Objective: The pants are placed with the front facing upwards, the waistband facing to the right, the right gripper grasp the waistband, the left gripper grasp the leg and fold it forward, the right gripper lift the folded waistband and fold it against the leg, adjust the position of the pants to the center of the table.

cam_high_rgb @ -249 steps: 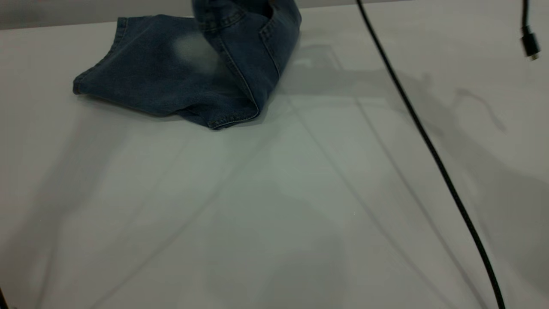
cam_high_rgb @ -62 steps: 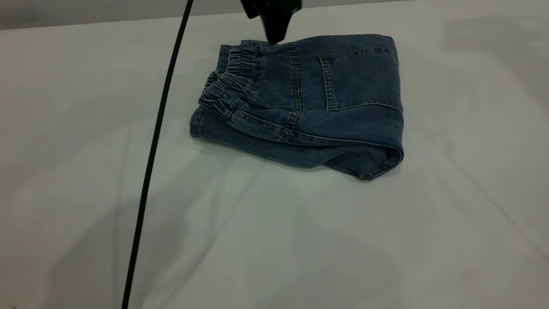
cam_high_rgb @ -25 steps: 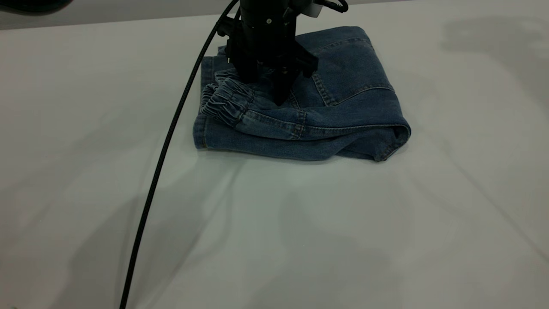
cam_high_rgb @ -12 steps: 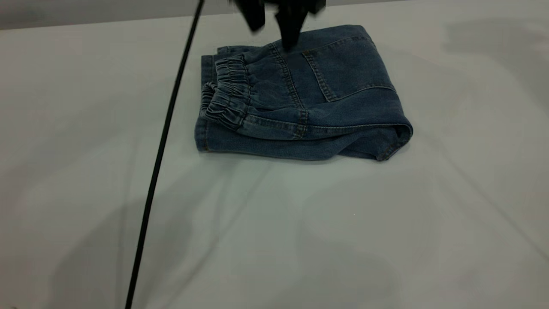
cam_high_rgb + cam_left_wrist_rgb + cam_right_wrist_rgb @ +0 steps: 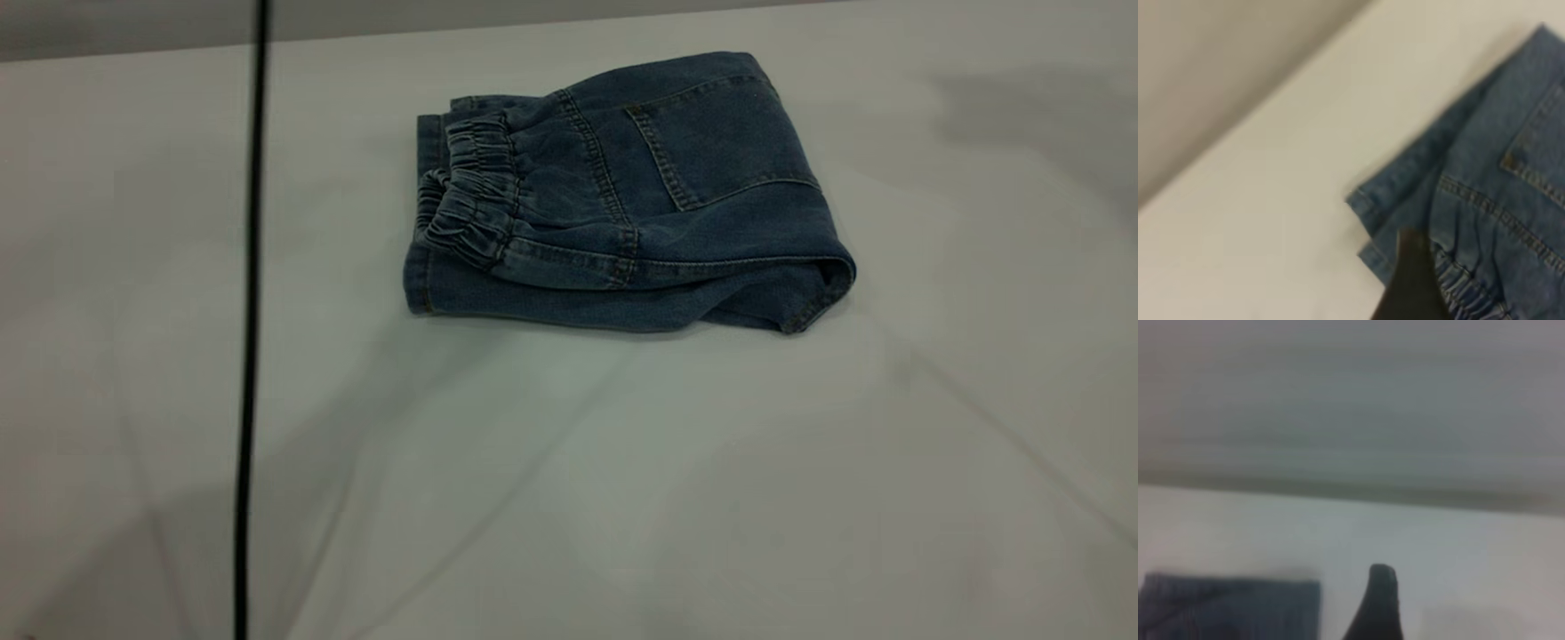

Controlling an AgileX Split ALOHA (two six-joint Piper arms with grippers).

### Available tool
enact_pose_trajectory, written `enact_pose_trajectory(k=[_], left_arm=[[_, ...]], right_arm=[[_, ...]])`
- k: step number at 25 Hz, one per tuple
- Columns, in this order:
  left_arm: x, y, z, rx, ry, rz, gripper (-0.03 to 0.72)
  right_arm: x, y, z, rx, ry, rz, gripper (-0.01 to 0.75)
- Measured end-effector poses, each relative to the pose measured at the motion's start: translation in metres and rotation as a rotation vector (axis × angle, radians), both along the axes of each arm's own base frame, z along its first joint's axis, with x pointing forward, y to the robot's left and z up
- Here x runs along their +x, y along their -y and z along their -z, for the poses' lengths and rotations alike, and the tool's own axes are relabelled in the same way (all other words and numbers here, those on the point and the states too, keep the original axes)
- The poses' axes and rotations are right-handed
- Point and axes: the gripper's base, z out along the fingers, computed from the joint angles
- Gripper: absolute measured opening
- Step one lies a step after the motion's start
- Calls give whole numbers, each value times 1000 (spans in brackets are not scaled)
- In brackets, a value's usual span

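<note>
The pants (image 5: 631,196) lie folded into a compact blue denim bundle on the white table (image 5: 569,498), toward its far middle. The ruched waistband (image 5: 471,191) sits on top at the bundle's left end, over the leg hem. A back pocket faces up. Neither gripper shows in the exterior view. In the left wrist view my left gripper (image 5: 1465,300) hovers above the waistband end of the pants (image 5: 1498,167), one dark finger (image 5: 1411,287) showing, open and empty. My right gripper (image 5: 1438,613) is away from the cloth, one finger (image 5: 1377,607) showing, open, with a corner of the pants (image 5: 1231,607) off to its side.
A black cable (image 5: 251,320) hangs down across the left part of the exterior view. The table's far edge (image 5: 356,31) runs just behind the pants. Bare white table lies in front of the bundle and on both sides.
The gripper that pressed on the pants by the waistband a second ago has risen out of the exterior view. The black cable has swung left. The pants have stayed put.
</note>
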Motion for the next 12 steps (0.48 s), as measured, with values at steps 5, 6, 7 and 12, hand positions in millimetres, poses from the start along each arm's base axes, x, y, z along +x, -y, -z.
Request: enact_pose_trajectory(k=[5, 6, 7, 12], left_arm=[[-23, -15, -44, -49, 64, 0, 494], [-27, -18, -47, -46, 61, 0, 494], [-34, -23, -53, -46, 62, 0, 494], [-67, -45, -66, -32, 38, 0, 494]], right_arm=[[-36, 1, -2, -20, -49, -7, 583], [-45, 1, -5, -19, -47, -11, 583], [-53, 0, -7, -13, -47, -18, 583], [-95, -6, -18, 53, -39, -59, 583]])
